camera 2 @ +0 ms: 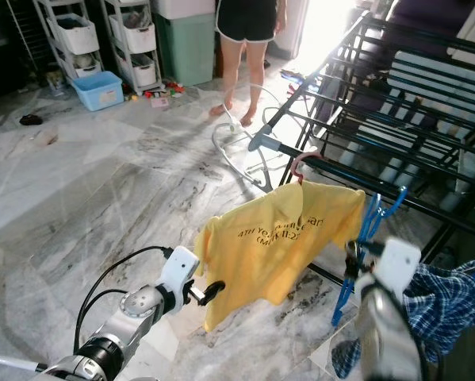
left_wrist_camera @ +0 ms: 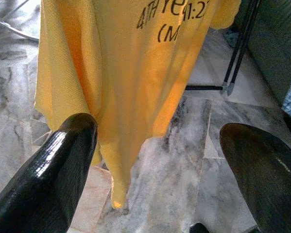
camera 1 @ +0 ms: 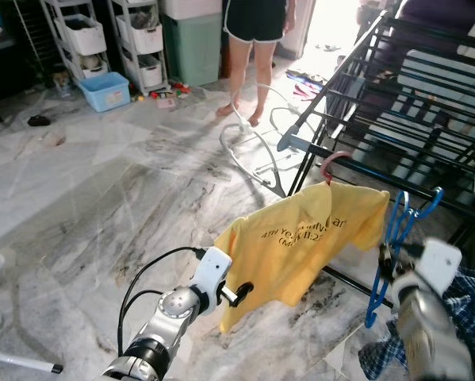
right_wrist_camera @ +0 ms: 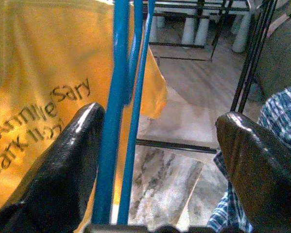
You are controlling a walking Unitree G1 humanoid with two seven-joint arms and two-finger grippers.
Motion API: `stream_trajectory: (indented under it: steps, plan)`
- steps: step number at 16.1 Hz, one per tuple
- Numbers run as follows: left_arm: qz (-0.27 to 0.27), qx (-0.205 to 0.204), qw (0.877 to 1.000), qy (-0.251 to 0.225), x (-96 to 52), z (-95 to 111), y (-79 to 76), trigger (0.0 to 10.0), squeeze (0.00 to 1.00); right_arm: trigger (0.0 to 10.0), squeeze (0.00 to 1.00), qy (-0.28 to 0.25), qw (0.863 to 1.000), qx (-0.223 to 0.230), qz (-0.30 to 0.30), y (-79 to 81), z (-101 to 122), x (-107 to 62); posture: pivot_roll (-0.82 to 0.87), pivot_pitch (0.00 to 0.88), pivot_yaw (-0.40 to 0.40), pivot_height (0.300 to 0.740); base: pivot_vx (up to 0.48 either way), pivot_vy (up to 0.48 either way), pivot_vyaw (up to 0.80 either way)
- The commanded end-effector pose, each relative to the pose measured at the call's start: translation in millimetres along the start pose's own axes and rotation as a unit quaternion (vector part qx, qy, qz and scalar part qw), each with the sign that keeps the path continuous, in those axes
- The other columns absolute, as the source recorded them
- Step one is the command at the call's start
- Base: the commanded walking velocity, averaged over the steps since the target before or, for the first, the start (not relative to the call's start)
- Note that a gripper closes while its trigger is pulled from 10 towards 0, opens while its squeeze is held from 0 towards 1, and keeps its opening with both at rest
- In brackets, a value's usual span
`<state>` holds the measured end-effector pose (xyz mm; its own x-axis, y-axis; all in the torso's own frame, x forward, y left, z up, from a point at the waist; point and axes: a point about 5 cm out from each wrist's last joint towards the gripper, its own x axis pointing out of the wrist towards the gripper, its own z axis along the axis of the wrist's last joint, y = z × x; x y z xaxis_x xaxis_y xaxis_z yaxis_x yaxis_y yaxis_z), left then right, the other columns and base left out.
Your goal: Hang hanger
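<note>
- yellow T-shirt — black print across the chest; the right wrist view reads part of it as "Anni…sary".
- Second line in brackets — begins "(M", followed by "ark 11:2…"; the rest is folded out of sight.

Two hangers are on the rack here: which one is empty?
The blue hanger, hanging bare on the rack right by the right gripper. The pink-hooked hanger beside it carries the yellow T-shirt.

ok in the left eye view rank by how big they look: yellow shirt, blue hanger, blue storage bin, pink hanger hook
1. yellow shirt
2. blue hanger
3. blue storage bin, though it sits much farther away, so its true size is unsure
4. pink hanger hook
</note>
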<state>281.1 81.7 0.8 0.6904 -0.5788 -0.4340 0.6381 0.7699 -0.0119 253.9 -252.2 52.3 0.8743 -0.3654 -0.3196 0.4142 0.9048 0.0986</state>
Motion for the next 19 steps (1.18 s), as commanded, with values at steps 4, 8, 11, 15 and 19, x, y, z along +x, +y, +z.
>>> stream_trajectory:
  steps: [4,8,11,15,19]
  plan:
    - [0.052,0.015,0.999,-0.007,0.6,7,10.4,10.0,0.0,10.0,1.0,-0.02,1.0,-0.017,0.015,12.7,-9,-32.2,0.13,0.015,-0.095,0.74,0.0,0.0,0.0]
    - [0.111,0.025,0.993,-0.001,-6.7,6,27.6,10.0,0.0,10.0,1.0,-0.039,0.998,-0.024,0.032,21.0,-17,-58.8,0.13,0.007,-0.113,0.74,0.0,0.0,0.0]
    - [0.149,0.023,0.988,-0.013,-14.0,8,40.3,10.0,0.0,10.0,1.0,-0.057,0.997,-0.013,0.046,25.9,-15,-70.1,0.14,0.0,-0.12,0.74,0.0,0.0,0.0]
    - [0.173,0.022,0.984,-0.016,-18.7,9,48.7,10.0,0.0,10.0,1.0,-0.049,0.997,-0.022,0.049,28.4,-21,-72.0,0.15,0.0,-0.125,0.74,-0.134,0.0,0.0]
    - [0.174,0.024,0.984,-0.017,-16.1,12,47.3,10.0,0.0,10.0,1.0,-0.05,0.997,-0.024,0.05,29.9,-20,-66.3,0.16,0.0,-0.119,0.74,-0.359,0.0,0.0]
